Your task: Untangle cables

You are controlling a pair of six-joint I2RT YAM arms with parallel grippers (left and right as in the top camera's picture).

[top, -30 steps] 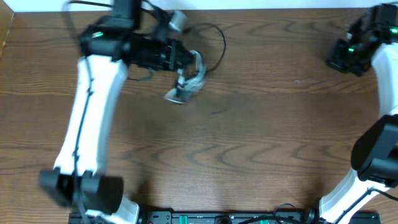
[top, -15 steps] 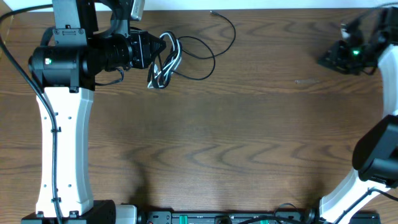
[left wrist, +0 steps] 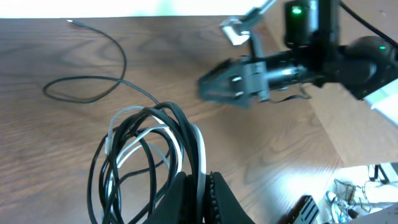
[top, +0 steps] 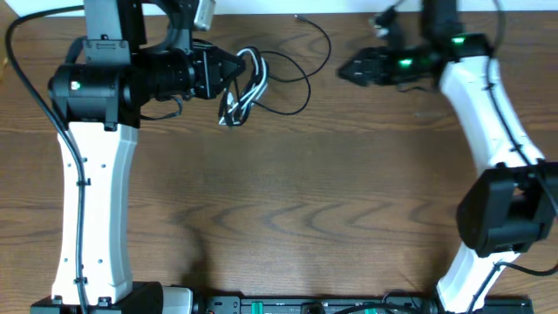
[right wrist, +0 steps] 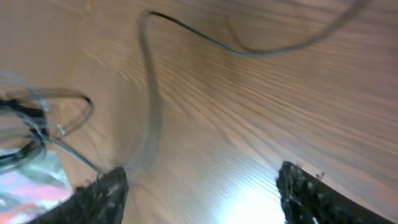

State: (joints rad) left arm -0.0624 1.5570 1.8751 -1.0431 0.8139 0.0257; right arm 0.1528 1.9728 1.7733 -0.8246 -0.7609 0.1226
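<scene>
The cables (top: 245, 85) are a bunch of black loops with white strands, hanging at the far left of the table. My left gripper (top: 235, 70) is shut on the bunch; in the left wrist view its tips (left wrist: 200, 194) pinch a white and a black strand of the cables (left wrist: 146, 146). One thin black cable (top: 301, 83) trails out over the wood to a small plug (top: 298, 17). My right gripper (top: 343, 71) hovers open just right of that loop, holding nothing. Its view is blurred: right gripper (right wrist: 202, 199) over wood, thin black cable (right wrist: 205, 40) ahead.
The wooden table (top: 288, 201) ends at a white wall along the far side. A black equipment strip (top: 314, 305) runs along the front edge. Both arm bases stand at the front corners.
The right arm has swung left from the far right corner to beside the cables, and its jaws have opened. The left gripper has risen a little with the bunch.
</scene>
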